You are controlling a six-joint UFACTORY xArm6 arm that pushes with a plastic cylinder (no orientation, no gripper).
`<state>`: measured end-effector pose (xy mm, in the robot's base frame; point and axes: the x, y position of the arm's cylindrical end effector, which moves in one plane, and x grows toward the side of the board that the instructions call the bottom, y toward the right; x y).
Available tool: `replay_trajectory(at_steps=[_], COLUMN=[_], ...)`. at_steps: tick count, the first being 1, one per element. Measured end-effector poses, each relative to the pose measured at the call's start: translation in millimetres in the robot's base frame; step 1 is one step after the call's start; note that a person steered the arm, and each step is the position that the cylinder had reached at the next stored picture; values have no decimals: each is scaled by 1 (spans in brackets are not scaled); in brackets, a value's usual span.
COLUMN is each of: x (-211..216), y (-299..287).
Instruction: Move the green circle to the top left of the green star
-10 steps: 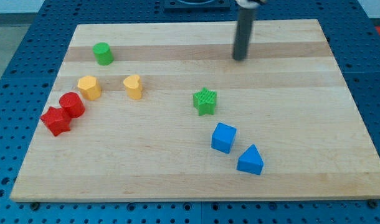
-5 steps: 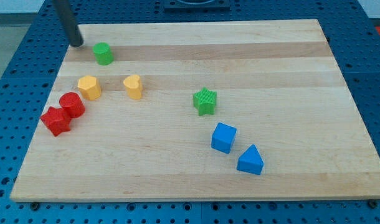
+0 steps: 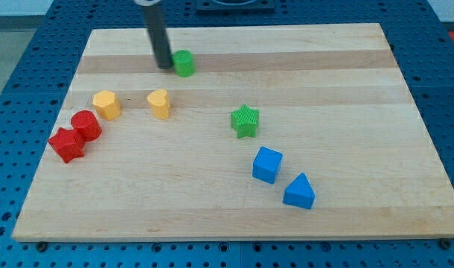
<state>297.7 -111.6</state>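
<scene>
Camera view: my tip (image 3: pixel 164 66) touches green circle (image 3: pixel 184 63)'s left; no fingers, no writing.

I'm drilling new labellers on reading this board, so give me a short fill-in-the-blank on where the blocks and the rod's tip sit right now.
1. My tip sits right against the green circle, on the side toward the view's ____.
2. The green circle lies toward the view's top and ____ of the green star.
3. The blue cube has the blue ____ just to its lower right.
4. The block touching the red star is coloured ____.

Missing words: left; left; triangle; red
</scene>
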Motion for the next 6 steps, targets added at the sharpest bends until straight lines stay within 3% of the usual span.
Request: replay_trajectory(at_steps=[1,3,4,6], x=[-12,15,-1,50], y=[28,110,139,148])
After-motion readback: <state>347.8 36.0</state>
